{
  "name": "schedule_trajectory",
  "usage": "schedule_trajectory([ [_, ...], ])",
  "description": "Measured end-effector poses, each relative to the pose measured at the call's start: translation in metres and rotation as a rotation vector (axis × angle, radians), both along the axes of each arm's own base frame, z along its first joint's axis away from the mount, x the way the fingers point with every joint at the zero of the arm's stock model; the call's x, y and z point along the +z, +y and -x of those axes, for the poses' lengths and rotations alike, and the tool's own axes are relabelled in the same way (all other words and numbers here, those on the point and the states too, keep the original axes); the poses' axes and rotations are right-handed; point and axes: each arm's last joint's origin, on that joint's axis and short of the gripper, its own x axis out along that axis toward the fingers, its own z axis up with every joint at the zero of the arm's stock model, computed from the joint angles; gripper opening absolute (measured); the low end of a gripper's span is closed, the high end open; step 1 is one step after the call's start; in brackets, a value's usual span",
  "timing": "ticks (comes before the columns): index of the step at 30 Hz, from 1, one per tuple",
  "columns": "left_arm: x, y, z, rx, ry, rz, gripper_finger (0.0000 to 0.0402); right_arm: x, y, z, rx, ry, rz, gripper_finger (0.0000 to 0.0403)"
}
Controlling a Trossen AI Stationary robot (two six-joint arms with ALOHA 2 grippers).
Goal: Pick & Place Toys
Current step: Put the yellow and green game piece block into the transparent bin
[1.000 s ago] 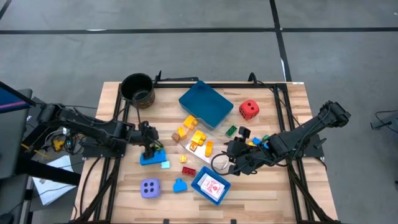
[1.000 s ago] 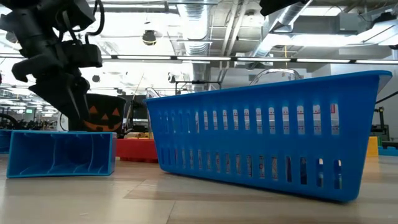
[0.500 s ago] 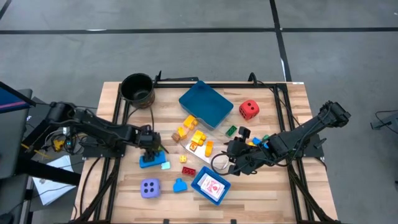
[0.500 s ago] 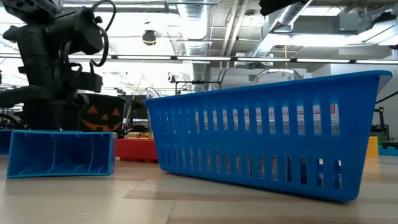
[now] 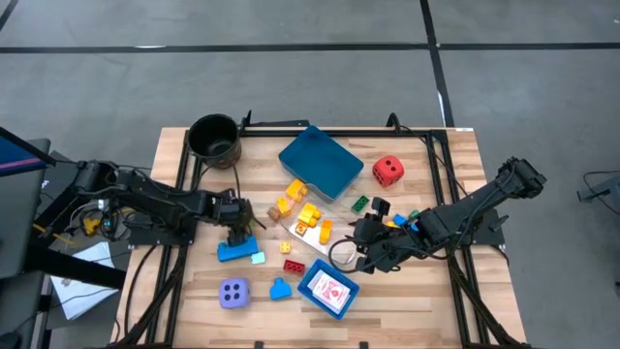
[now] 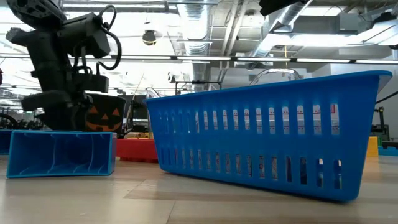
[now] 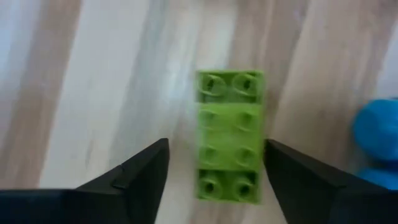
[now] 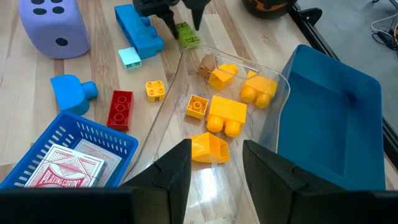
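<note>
Left claw point(image 7: 214, 168) lower, around green brick point(image 7: 229, 134)

Green brick point(image 7: 229, 134) — studded; lavender die point(image 8: 51, 26) — dark dots; red brick point(image 8: 120, 109).

Both arms are dark, jointed links with black cables looping along them. Each ends in two flat, dark, wedge-shaped fingers point(image 7: 134, 180). Orange wiring shows near the left arm's base.
</note>
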Motion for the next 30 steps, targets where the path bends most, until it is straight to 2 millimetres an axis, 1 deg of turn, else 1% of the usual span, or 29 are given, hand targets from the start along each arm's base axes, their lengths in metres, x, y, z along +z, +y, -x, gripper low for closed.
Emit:
schedule_trajectory([
  [7, 0.0, 0.0, -0.001, 0.026, -0.017, 0.011, 0.0131, -0.001, 0.0, 0.0, 0.0, 0.002, 0.001, 0.0136],
  [12, 0.001, 0.0, -0.002, 0.054, -0.037, 0.005, 0.0131, -0.001, 0.0, 0.0, 0.0, 0.002, 0.001, 0.0136],
  [21, 0.007, 0.002, -0.015, 0.056, -0.182, -0.031, 0.0131, -0.001, 0.0, 0.0, 0.0, 0.002, 0.001, 0.0136],
  [26, 0.012, 0.011, -0.023, 0.059, -0.264, -0.054, 0.0131, -0.001, -0.001, -0.001, -0.002, 0.002, 0.001, 0.0136],
  [30, 0.016, 0.023, -0.026, 0.081, -0.287, -0.1, 0.0131, -0.001, -0.001, -0.001, -0.002, 0.002, 0.002, 0.0136],
])
